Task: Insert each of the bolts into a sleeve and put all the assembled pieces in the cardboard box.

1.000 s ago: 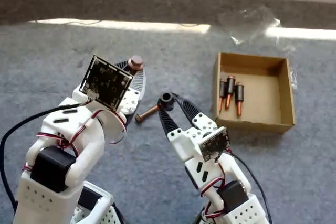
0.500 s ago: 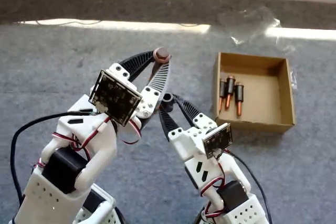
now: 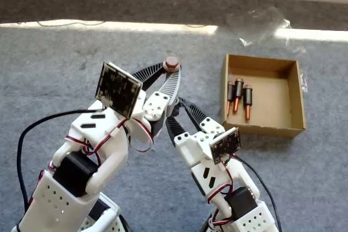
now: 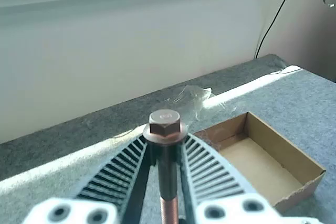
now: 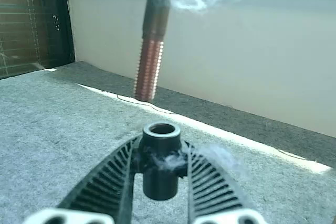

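Note:
My left gripper [image 3: 171,74] is shut on a copper bolt [image 4: 165,156], held upright with its hex head [image 3: 172,62] on top. My right gripper [image 5: 160,161] is shut on a black sleeve [image 5: 160,157], its open bore facing up. The bolt's threaded tip [image 5: 148,72] hangs just above and slightly beyond the sleeve's opening, not touching it. In the high view the left arm's jaws cover the sleeve. The cardboard box [image 3: 296,99] lies to the right and holds three assembled pieces [image 3: 238,97] side by side.
A crumpled clear plastic bag [image 3: 260,24] lies on the grey carpet behind the box. A black cable [image 3: 32,129] trails from the left arm. Open carpet spreads to the left and in front of the box.
The left arm lifted the bolt a little and swung it right, over the sleeve in the right gripper. The right arm barely moved.

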Controlling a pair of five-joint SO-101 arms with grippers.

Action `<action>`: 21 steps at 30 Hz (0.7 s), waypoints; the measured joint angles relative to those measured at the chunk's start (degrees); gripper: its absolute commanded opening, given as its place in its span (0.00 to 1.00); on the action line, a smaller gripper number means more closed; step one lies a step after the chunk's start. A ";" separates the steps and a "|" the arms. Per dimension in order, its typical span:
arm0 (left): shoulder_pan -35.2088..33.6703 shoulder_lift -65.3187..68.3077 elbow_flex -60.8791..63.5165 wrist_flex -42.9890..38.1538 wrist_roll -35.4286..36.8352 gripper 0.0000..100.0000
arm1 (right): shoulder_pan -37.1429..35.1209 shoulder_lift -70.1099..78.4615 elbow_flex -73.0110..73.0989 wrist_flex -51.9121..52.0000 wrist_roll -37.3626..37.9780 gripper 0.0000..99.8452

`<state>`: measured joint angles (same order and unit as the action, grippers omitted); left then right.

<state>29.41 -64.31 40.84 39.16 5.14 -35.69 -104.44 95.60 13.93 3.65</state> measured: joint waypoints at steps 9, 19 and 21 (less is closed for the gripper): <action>-0.09 -8.53 11.52 -10.64 0.00 0.01 | 0.00 0.00 0.00 0.00 0.00 0.01; 0.00 -8.53 15.38 -14.33 0.00 0.01 | 0.00 0.00 0.00 0.00 0.00 0.01; 0.00 -8.53 15.47 -14.33 0.97 0.01 | 0.00 0.00 0.00 0.00 0.00 0.01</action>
<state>29.41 -72.84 56.31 24.84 6.11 -35.69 -104.44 95.60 13.93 3.65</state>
